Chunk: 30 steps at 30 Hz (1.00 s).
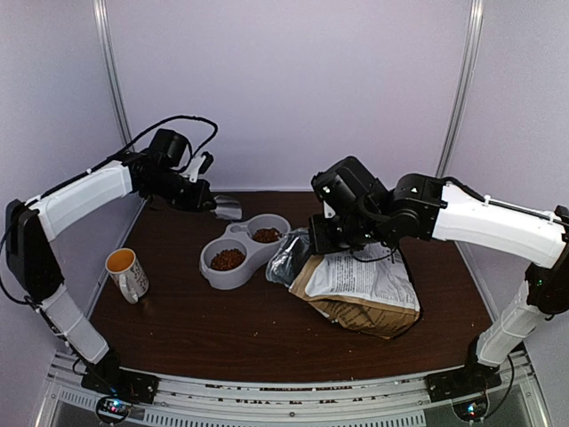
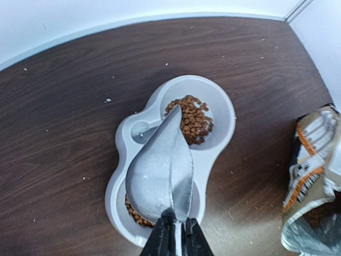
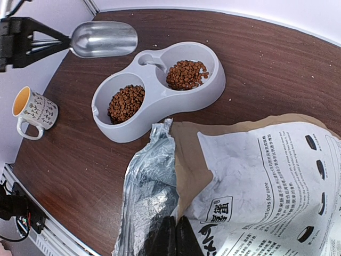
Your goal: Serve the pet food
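Left gripper (image 2: 173, 237) pinches silver metal scoop (image 2: 160, 176), axis pointing 3 o'clock overhead; reddish-brown kibble pellets (image 2: 193, 120) in grey double bowl (image 2: 224, 101) lie 5 o'clock, nearer this gripper. Right gripper (image 3: 175, 234) clamps kraft-brown bag (image 1: 364, 285).

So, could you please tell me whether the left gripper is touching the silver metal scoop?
Touching. The left wrist view shows the left gripper closed on the thin handle of the silver metal scoop, with no gap between them.
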Each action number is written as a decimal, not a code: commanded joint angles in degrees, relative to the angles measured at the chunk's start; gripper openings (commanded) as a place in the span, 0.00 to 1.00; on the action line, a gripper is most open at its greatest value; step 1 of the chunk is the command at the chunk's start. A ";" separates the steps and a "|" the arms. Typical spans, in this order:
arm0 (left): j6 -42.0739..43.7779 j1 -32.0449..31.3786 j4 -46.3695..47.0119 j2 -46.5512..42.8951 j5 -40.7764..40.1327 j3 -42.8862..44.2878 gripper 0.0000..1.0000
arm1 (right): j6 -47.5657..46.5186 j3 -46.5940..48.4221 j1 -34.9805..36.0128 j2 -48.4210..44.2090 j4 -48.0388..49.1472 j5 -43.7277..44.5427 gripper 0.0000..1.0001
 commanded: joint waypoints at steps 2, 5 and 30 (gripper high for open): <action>0.33 -2.65 2.26 -14.33 3.67 -6.60 0.00 | -0.35 -0.53 -1.03 -2.76 1.47 3.10 0.00; 1.68 -7.08 -0.91 -20.08 6.53 -9.55 0.00 | -0.25 -1.31 -1.03 -3.24 2.35 2.65 0.00; -10.07 -26.59 14.03 -0.69 2.75 -9.90 0.00 | 1.72 -5.27 3.33 -5.42 6.69 0.88 0.00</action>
